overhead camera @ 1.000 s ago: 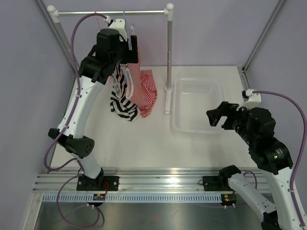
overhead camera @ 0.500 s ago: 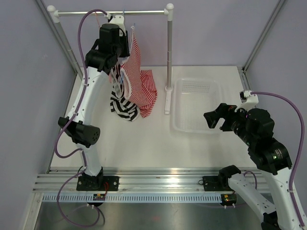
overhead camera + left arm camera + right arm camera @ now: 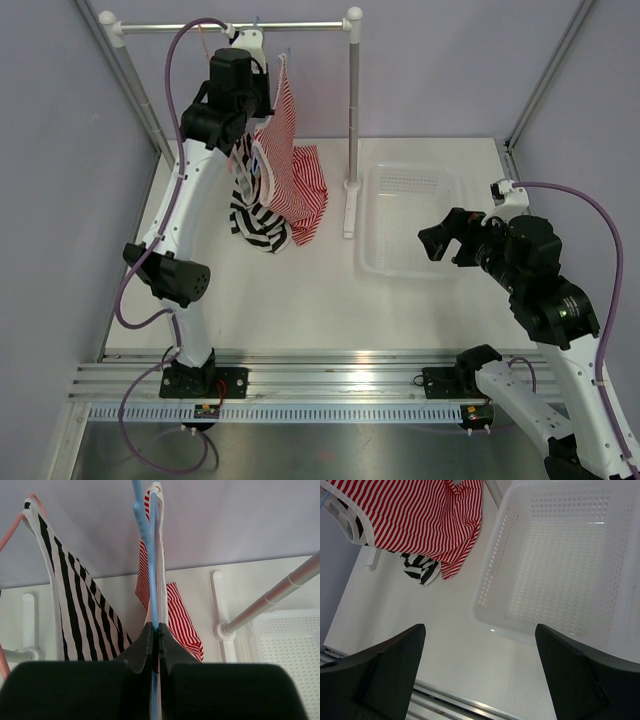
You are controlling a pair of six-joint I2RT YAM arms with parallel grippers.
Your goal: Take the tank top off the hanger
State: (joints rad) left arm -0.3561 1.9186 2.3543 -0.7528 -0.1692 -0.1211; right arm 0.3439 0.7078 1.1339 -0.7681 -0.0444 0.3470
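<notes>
The red-and-white striped tank top point(image 3: 292, 150) hangs from the rail on the light-blue hanger point(image 3: 152, 580), its hem draping onto the table. My left gripper point(image 3: 265, 95) is high up beside the rail. In the left wrist view its jaws point(image 3: 155, 626) are shut on the blue hanger wire, with the tank top's white-edged strap point(image 3: 160, 570) running alongside. The tank top point(image 3: 420, 515) also fills the top left of the right wrist view. My right gripper point(image 3: 435, 240) hovers open over the table near the basket, nothing between its fingers point(image 3: 480, 627).
A black-and-white wide-striped top point(image 3: 255, 215) hangs on a pink hanger point(image 3: 15, 525) just left of the tank top. The rail point(image 3: 300, 26) rests on a white post point(image 3: 352, 100). A white perforated basket point(image 3: 365, 225) stands right of the post.
My left gripper has moved sideways and closed on the blue hanger; the tank top has shifted slightly. The right gripper has drifted a little left, still open.
</notes>
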